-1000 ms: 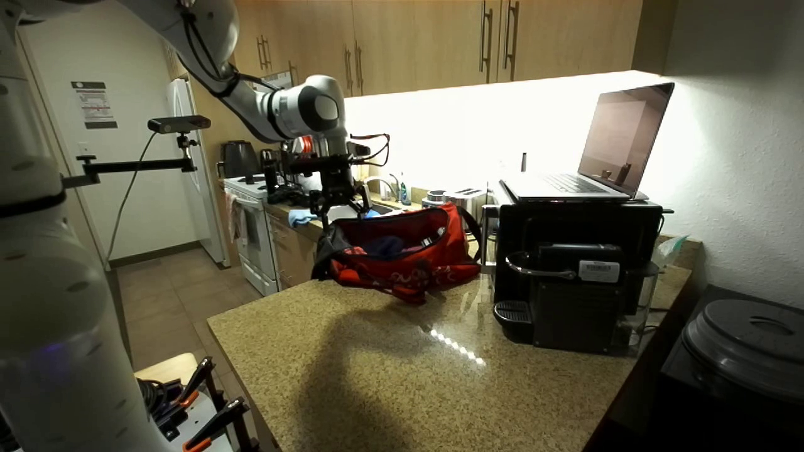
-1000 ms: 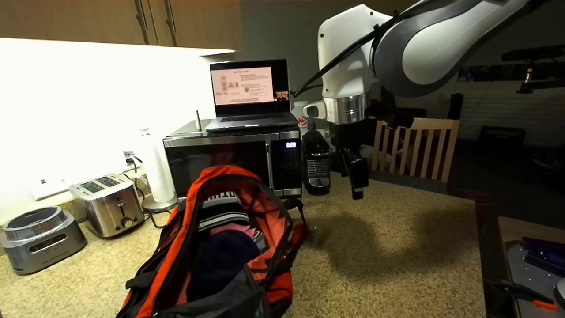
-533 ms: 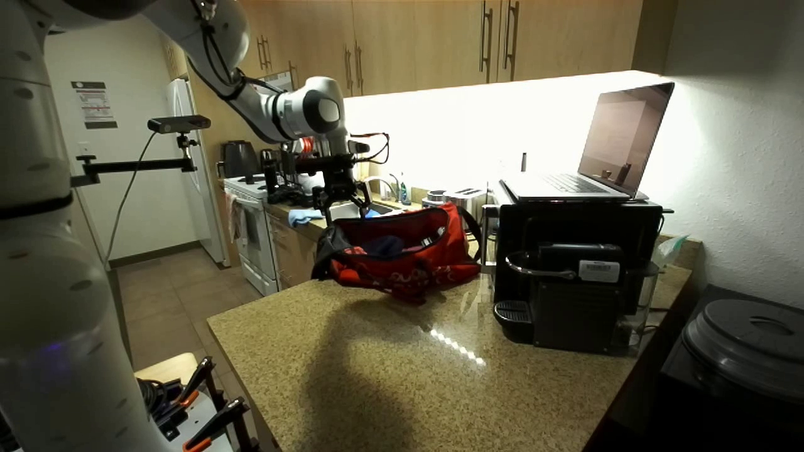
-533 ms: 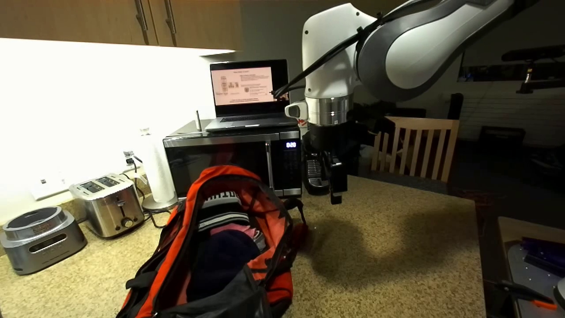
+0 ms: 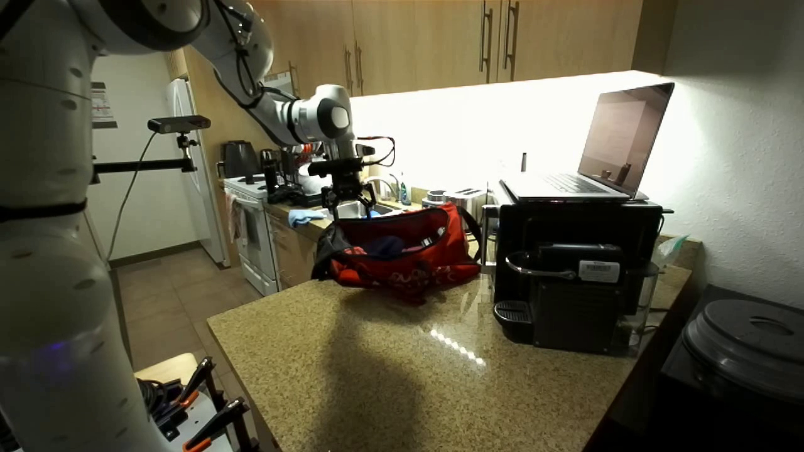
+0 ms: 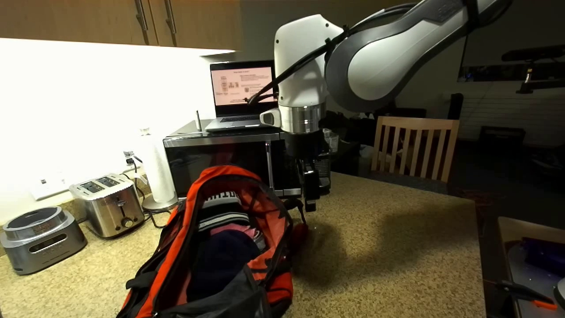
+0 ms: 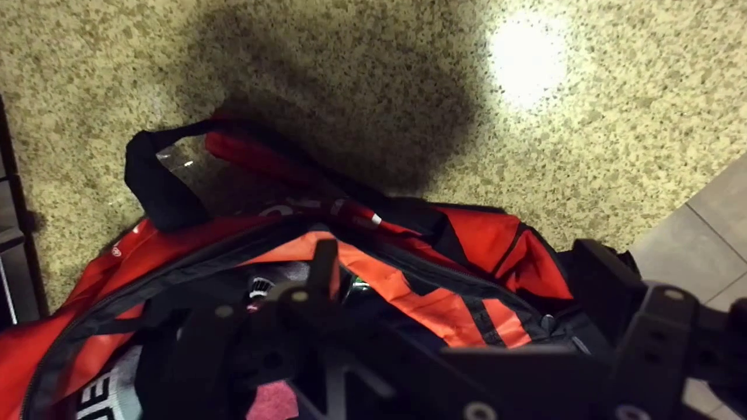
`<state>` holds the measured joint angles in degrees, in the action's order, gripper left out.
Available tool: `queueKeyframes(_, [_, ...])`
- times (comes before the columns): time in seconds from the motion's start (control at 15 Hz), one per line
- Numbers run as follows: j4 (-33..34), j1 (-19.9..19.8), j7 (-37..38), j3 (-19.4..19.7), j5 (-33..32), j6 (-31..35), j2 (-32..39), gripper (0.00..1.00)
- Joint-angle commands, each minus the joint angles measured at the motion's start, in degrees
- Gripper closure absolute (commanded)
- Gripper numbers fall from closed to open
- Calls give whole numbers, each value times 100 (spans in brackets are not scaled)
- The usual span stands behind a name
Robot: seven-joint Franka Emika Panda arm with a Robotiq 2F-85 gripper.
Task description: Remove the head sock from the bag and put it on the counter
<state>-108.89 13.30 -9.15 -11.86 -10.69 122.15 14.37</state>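
Observation:
The red and black bag lies unzipped on the speckled counter. It also shows in an exterior view and the wrist view. Inside are a dark navy cloth, a black cloth with grey stripes and white letters and a pink cloth. I cannot tell which is the head sock. My gripper is open and empty, fingers pointing down. It hangs above the level of the bag, beside its open side in an exterior view. In the wrist view the spread fingers overlap the bag's opening.
A microwave with an open laptop on top stands behind the bag. A coffee machine is beside it. A paper towel roll, a toaster and a grey appliance line the wall. A strap sticks out.
The arm and gripper have moved toward the bag: leftward and slightly down in an exterior view, slightly right in an exterior view. The gripper stays open. The bag has not moved.

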Motion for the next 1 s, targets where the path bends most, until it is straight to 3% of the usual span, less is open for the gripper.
queueKeyframes(0.0, [518, 74, -58, 39, -272, 10, 489, 0])
queueKeyframes(0.27, [874, 94, -54, 106, -394, -148, 790, 0])
queueKeyframes(0.93, [845, 73, -3, 96, -266, -62, 803, 0])
